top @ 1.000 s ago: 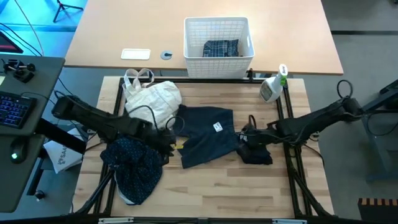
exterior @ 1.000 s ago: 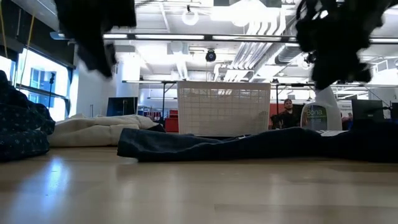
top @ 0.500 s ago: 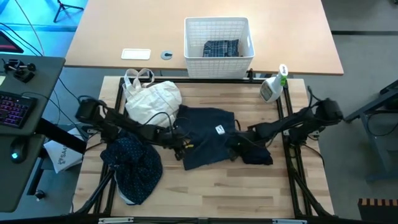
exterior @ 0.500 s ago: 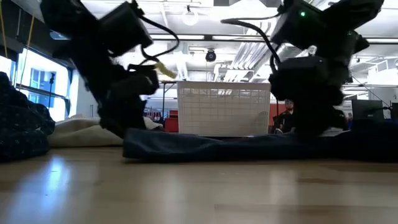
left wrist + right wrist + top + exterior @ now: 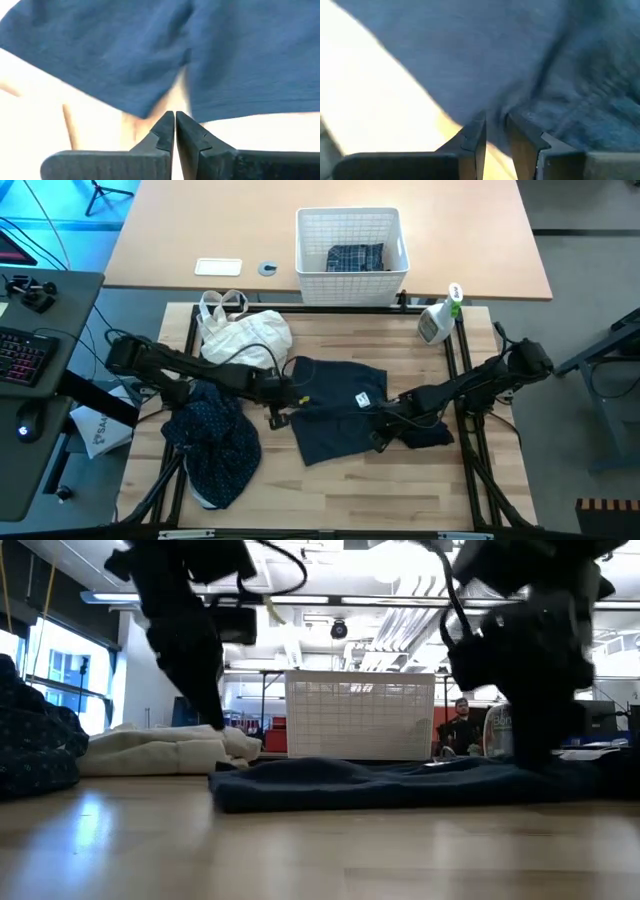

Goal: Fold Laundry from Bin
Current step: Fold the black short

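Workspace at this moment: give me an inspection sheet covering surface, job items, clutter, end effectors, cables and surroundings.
Surface: wooden table.
Job items: navy piece spread flat mid-table; dotted shirt bunched at left; plaid shirt in bin.
Clutter: cloth bag, spray bottle.
End effectors: left end effector shut, empty, at the navy piece's left edge; right end effector nearly shut on its right part.
Cables: along both arms.
Surroundings: a person behind the bin.

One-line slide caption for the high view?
Both tools, left and right, work the dark navy piece beside the cloth bag.
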